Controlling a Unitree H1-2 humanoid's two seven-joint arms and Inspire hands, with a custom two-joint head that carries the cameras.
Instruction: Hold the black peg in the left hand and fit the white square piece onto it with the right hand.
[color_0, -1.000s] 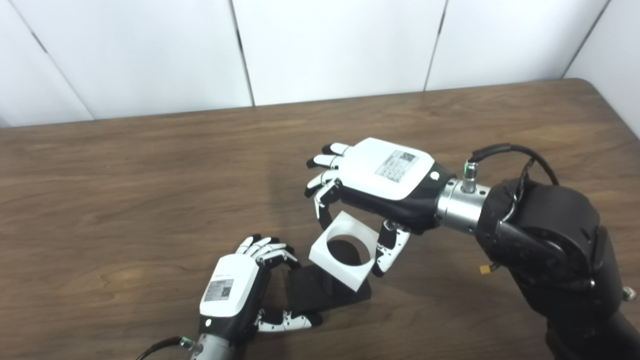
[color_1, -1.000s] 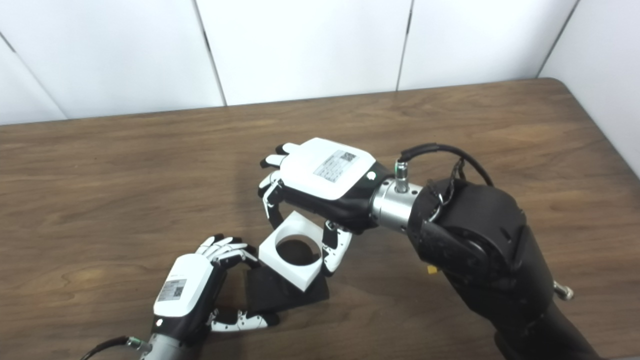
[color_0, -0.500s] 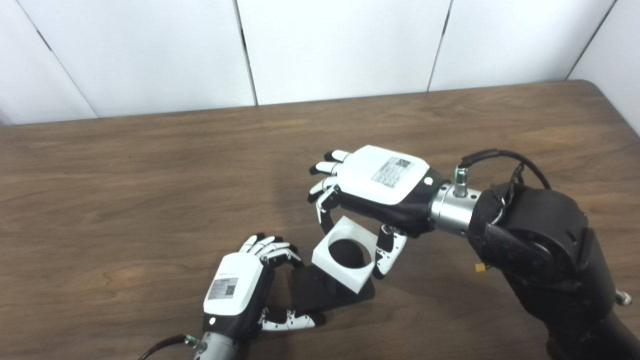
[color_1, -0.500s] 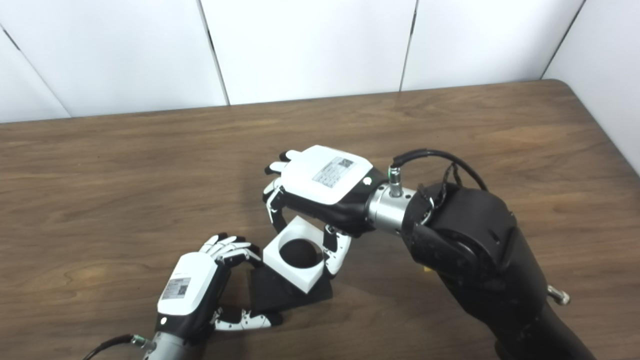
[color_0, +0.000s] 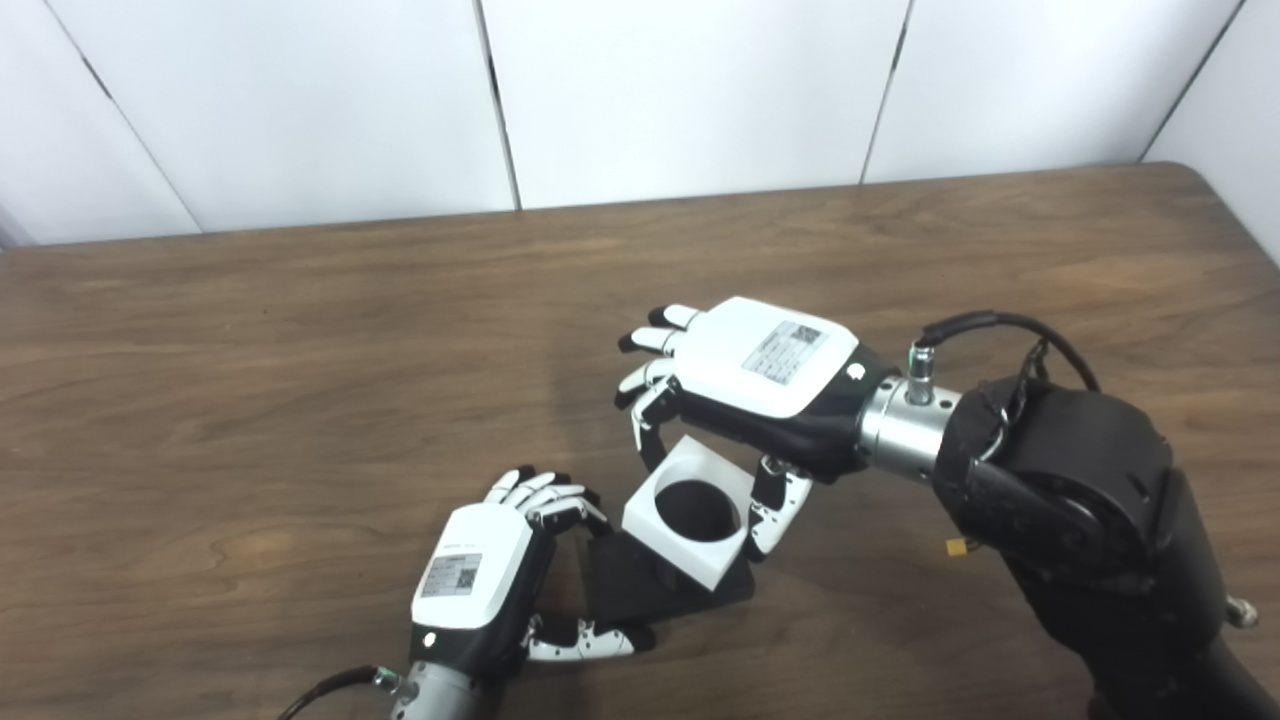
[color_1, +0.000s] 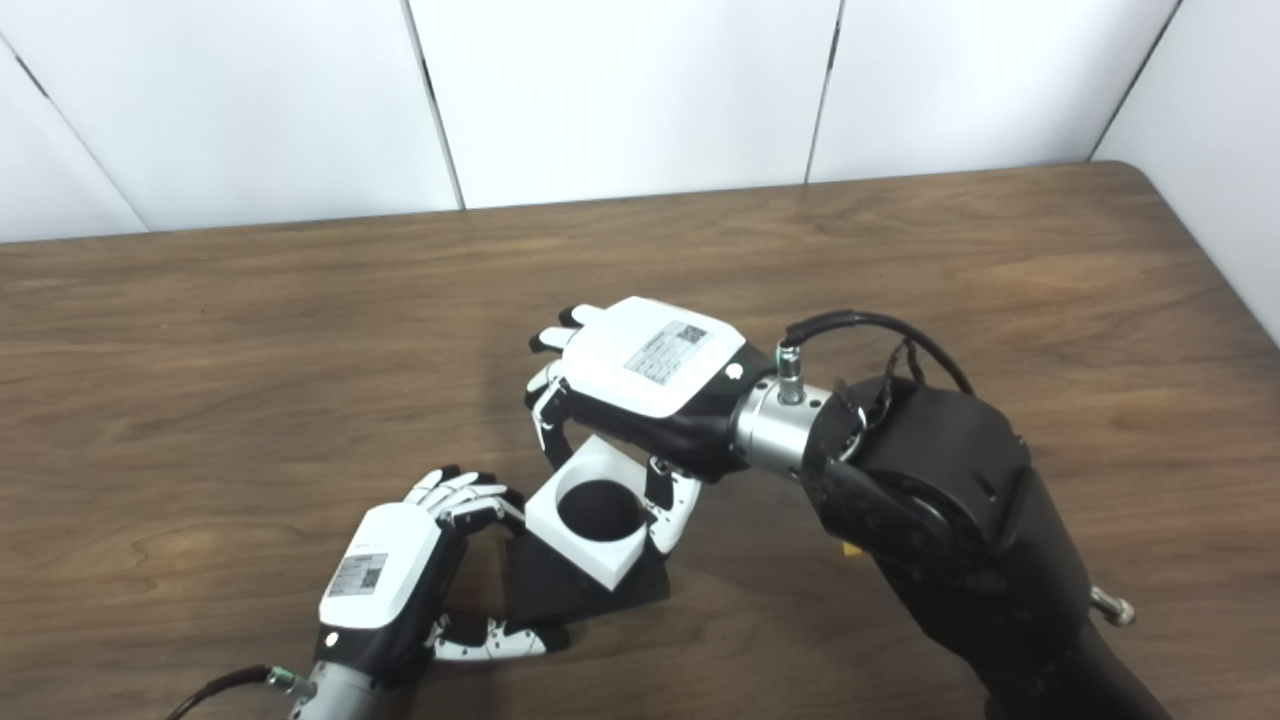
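Note:
The black peg piece has a flat square base lying on the table, near the front centre. My left hand grips the base's left edge between fingers and thumb. The white square piece has a round hole, and the black peg top fills that hole. My right hand holds the white piece from above, fingers on its far side and thumb on its right side. The piece sits slightly tilted over the base. It also shows in the right eye view.
The brown wooden table stretches back to a white panelled wall. Its right rear corner is rounded. My right forearm crosses the front right of the table.
My right hand has lowered the white piece over the peg; the hole showed table before and is now filled by the black peg top. The camera has shifted slightly. My left hand keeps its hold.

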